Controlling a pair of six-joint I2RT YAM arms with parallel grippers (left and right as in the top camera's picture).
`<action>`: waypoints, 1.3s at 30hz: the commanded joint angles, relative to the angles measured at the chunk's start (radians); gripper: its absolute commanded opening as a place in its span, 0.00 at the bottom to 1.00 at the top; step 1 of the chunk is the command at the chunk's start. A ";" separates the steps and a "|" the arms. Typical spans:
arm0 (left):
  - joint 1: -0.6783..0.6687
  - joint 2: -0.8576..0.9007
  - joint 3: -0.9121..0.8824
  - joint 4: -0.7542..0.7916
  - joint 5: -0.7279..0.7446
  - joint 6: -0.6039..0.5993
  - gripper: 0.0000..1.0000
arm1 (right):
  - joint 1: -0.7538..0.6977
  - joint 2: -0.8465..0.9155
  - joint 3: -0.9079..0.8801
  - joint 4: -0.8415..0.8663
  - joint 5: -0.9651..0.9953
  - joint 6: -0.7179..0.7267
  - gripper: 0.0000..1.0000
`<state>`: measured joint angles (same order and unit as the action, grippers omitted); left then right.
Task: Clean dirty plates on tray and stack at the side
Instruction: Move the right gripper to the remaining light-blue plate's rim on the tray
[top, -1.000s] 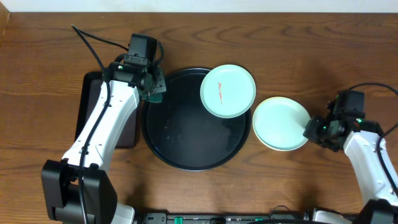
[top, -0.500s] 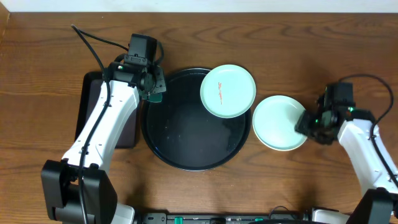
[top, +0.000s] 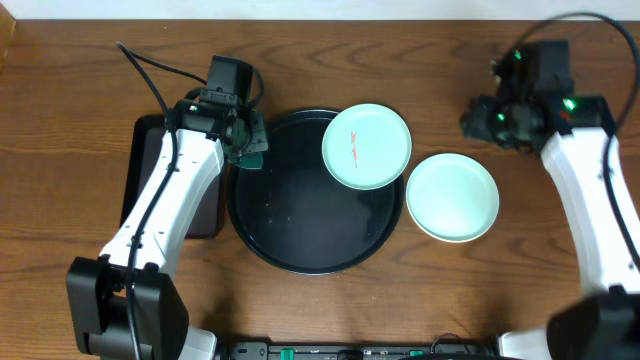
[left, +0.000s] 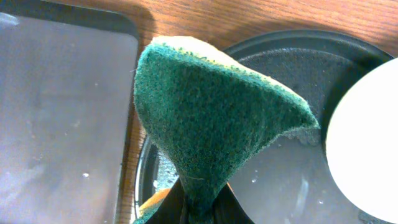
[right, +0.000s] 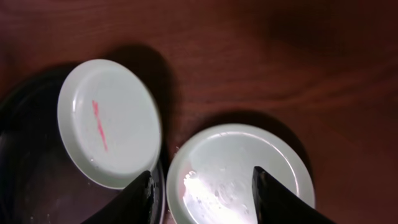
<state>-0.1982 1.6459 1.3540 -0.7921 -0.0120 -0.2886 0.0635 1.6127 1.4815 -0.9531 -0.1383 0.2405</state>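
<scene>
While the right gripper (top: 478, 118) hovers, fingers apart, toward the far right corner, the bare plate (top: 452, 197) lies apart from it, nearer the front edge; the left gripper (top: 245, 150) clamps a green sponge (left: 205, 118) over the tray (top: 290, 235).

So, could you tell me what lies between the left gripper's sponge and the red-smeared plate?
Only bare floor of the black tray, seen overhead: nothing sits between the sponge and the smeared plate.

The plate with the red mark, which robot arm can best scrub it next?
Probably the left. The left gripper pinches the green sponge over the black tray's rim, near the smeared plate. The right gripper is open and empty.
</scene>
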 joint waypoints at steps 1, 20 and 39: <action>0.000 0.008 -0.002 -0.023 0.031 -0.017 0.08 | 0.054 0.128 0.130 -0.025 -0.001 -0.072 0.49; 0.000 0.008 -0.002 -0.087 0.031 -0.117 0.08 | 0.161 0.519 0.215 0.082 -0.103 -0.151 0.36; 0.000 0.008 -0.002 -0.086 0.031 -0.117 0.08 | 0.247 0.546 0.214 0.005 -0.188 -0.126 0.01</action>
<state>-0.1982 1.6459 1.3540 -0.8753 0.0204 -0.3935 0.2615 2.1513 1.6768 -0.9310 -0.2455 0.1066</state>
